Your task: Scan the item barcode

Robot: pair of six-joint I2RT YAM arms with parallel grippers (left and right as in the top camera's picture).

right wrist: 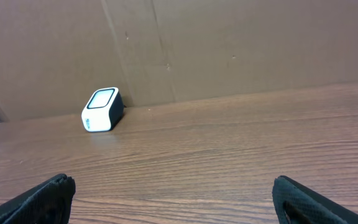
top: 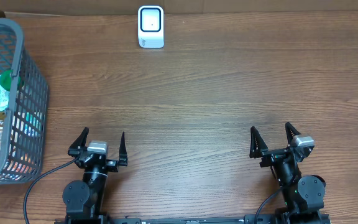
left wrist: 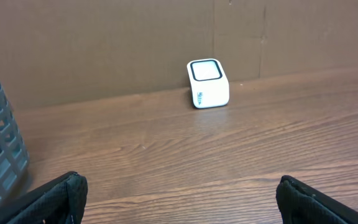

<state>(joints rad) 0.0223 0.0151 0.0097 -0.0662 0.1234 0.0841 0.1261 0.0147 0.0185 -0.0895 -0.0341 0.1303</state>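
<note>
A brown wood-grain table (top: 229, 93) runs back to a plain cardboard wall (right wrist: 260, 43), evenly lit.

Both arms are matt black. The left arm (top: 92, 177), near left, has a round joint housing and a silver-grey left block (top: 97, 148) at its wrist. A black left cable (top: 27, 199) curves off it toward the near edge. The right arm (top: 286, 169), near right, has the same round housing, a grey right block (top: 301, 141) and a thin black right cable (top: 267, 201). The left gripper (top: 103, 132) and right gripper (top: 270, 127) each have two black fingers (left wrist: 55, 199) tapering to points, rough-surfaced close up.
</note>
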